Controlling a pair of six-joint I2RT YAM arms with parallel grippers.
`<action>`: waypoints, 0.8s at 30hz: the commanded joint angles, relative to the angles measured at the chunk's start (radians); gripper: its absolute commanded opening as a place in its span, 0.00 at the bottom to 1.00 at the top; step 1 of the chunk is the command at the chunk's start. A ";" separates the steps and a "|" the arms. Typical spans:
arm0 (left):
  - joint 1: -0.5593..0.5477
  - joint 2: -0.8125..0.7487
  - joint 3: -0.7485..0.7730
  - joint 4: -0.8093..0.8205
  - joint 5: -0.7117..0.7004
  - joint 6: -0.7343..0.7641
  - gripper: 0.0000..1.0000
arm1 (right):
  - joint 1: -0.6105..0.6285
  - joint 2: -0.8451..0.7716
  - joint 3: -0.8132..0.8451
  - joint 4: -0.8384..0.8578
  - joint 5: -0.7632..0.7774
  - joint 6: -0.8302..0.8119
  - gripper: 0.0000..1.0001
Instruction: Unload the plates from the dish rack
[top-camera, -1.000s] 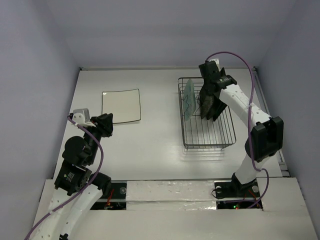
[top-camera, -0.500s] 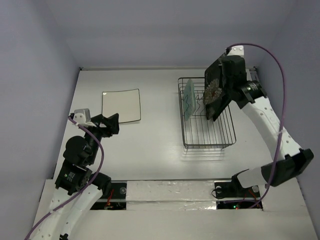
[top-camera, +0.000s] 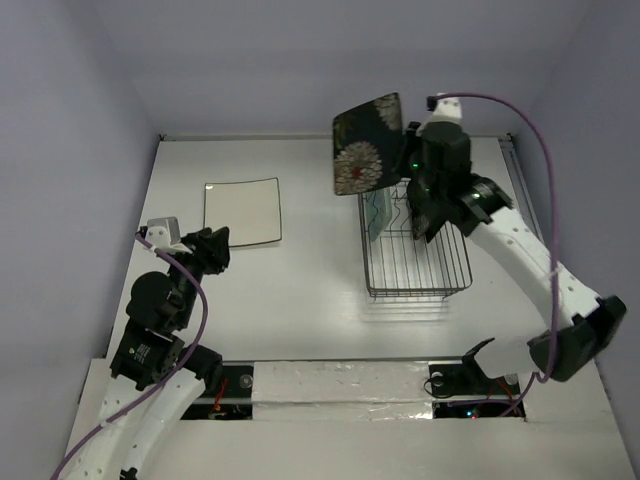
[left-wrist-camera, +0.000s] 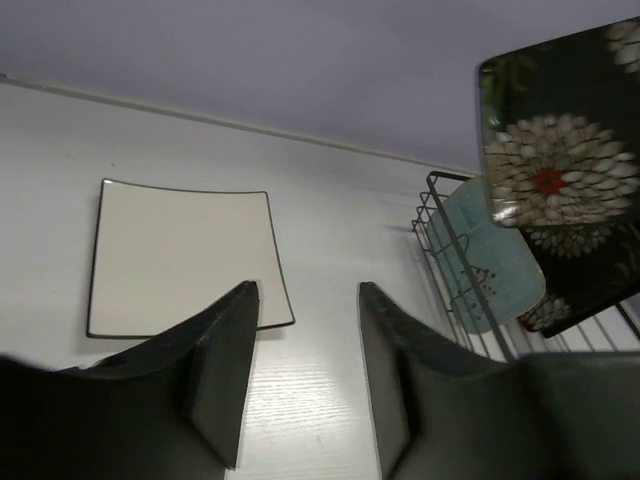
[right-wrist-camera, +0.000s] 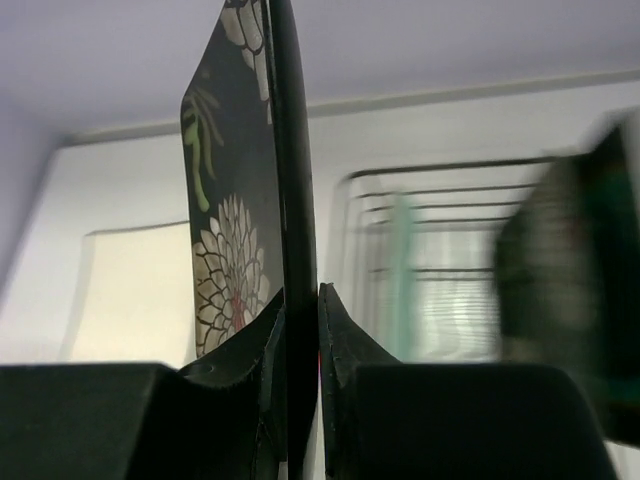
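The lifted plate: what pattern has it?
The plate is black with white-and-red flowers; best in left wrist view.

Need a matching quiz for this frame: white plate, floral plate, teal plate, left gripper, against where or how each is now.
Things:
1. white plate
2. floral plate
3. teal plate
4. left gripper

States:
A. upright in the rack
B. open, holding nothing
C. flat on the table
D. held in the air by the right gripper

Pairs: 1-C, 2-D, 3-A, 4-B
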 joint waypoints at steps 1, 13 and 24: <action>0.008 -0.012 -0.005 0.039 0.003 -0.004 0.32 | 0.105 0.105 0.031 0.384 -0.108 0.215 0.00; 0.008 -0.024 -0.003 0.030 0.003 -0.010 0.00 | 0.207 0.555 0.188 0.673 -0.183 0.560 0.00; 0.008 -0.021 -0.003 0.034 0.003 -0.008 0.01 | 0.250 0.869 0.427 0.606 -0.223 0.700 0.00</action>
